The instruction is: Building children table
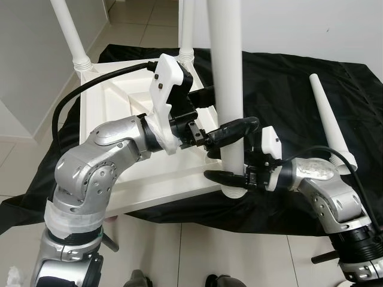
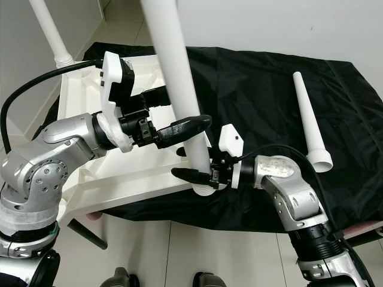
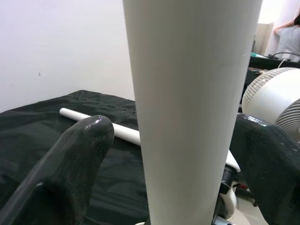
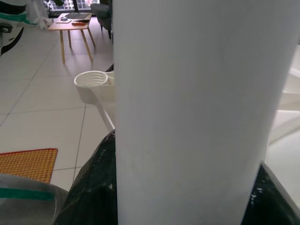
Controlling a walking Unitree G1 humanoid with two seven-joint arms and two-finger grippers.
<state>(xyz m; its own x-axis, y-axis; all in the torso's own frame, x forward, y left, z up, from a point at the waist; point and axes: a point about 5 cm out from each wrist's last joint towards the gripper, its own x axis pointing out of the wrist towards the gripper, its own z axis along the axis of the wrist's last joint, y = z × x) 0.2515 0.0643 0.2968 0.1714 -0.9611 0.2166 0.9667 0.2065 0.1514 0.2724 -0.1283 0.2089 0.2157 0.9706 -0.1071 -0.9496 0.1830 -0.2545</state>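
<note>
The white table top (image 1: pixel 114 107) lies upside down on a black cloth (image 1: pixel 287 78). An upright white leg (image 1: pixel 227 72) is held over its near right corner. My left gripper (image 1: pixel 230 136) is open around this leg about a hand's width above the base, one finger (image 2: pixel 185 127) crossing its front. My right gripper (image 1: pixel 230 178) is shut on the same leg just above the threaded collar. In the wrist views the leg (image 3: pixel 187 108) (image 4: pixel 197 108) stands between the black fingers. A loose tapered leg (image 1: pixel 329 125) lies on the cloth to the right.
Two more legs (image 1: pixel 69 30) (image 1: pixel 187 27) stand in the far corners. An open threaded socket (image 4: pixel 93 82) shows at another corner. The cloth ends close to my feet, with tiled floor around. A white fan (image 3: pixel 272 98), a person (image 3: pixel 288 37) and a small wooden table (image 4: pixel 70 26) are further off.
</note>
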